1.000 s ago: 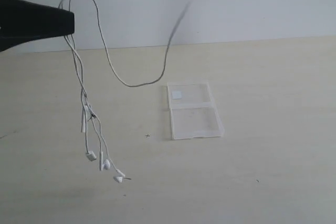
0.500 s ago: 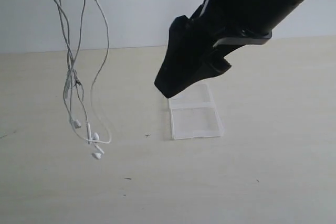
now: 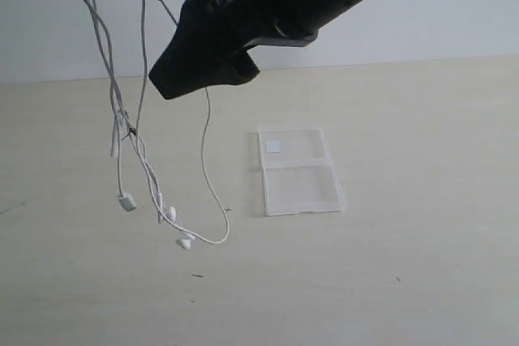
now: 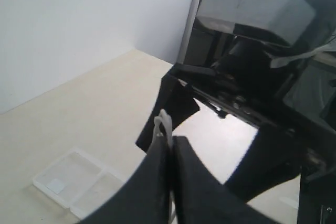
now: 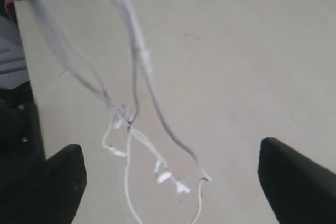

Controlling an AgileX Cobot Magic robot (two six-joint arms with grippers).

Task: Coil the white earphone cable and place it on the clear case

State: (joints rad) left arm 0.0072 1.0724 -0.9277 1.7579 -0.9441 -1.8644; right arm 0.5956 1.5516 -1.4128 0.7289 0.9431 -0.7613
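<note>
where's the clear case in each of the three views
exterior view: clear case lies flat on the table, right of centre.
left wrist view: clear case on the table beside the left tool.
right wrist view: not in it.
shared landmark: white earphone cable, in all three.

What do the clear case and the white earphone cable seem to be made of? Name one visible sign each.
The clear case: likely rigid smooth plastic; the table shows through it. The white earphone cable: probably soft rubbery-coated wire; it hangs in limp curves.
</note>
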